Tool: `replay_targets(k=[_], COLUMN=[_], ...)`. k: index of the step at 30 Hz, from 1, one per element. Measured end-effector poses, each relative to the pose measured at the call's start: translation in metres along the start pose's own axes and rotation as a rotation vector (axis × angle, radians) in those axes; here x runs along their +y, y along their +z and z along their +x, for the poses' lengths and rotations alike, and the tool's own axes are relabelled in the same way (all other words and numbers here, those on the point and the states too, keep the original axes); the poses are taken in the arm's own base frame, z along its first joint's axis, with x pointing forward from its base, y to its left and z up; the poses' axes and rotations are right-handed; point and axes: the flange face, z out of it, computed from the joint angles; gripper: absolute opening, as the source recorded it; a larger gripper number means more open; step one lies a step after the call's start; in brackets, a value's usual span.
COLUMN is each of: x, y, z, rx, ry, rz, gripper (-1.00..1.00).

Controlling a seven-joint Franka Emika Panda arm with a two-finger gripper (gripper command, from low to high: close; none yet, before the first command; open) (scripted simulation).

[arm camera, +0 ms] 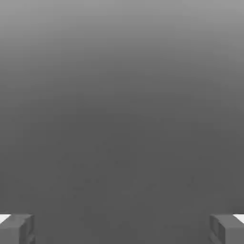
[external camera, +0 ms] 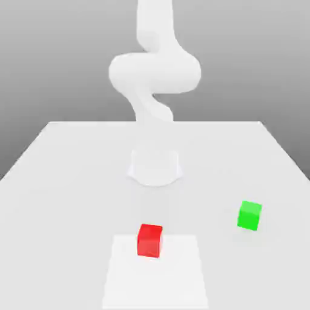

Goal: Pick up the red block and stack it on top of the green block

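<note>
My claw is spread wide and empty, so nothing is stacked. The red block sits toward the tabletop's near edge; the green block rests apart, nearer its right edge in the exterior view. Grasping, lifting and placing all remain.

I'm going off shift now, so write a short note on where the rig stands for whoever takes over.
Gripper: jaws wide open, nothing between them.
Red block: on the table, at the near part of the scene, over the far edge of the bright white patch.
Green block: also on the table, toward the exterior view's right and a little farther back than the red one.
Done: no stacking yet; the blocks stand apart.
Left: grasp the red block, lift it, set it on top of the green block, release.
</note>
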Motion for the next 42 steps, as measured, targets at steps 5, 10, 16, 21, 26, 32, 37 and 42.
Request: replay_targets(k=[5, 10, 16, 21, 26, 32, 37, 42], x=[0.038, 0.097, 0.198, 0.251, 0.268, 0.268, 0.249, 0.209], y=[0.122, 0.219, 0.302, 0.346, 0.369, 0.369, 0.341, 0.316], z=[-0.032, -0.084, -0.176, -0.224, -0.241, -0.241, -0.223, -0.24], rx=[-0.121, -0.24, -0.4, -0.455, -0.457, -0.457, -0.457, -0.486], ry=[0.036, 0.073, 0.126, 0.145, 0.145, 0.145, 0.144, 0.05], rz=[-0.143, -0.287, -0.485, -0.557, -0.559, -0.559, -0.559, -0.532], gripper=[0.0, 0.0, 0.0, 0.0, -1.0, -1.0, -1.0, -1.0])
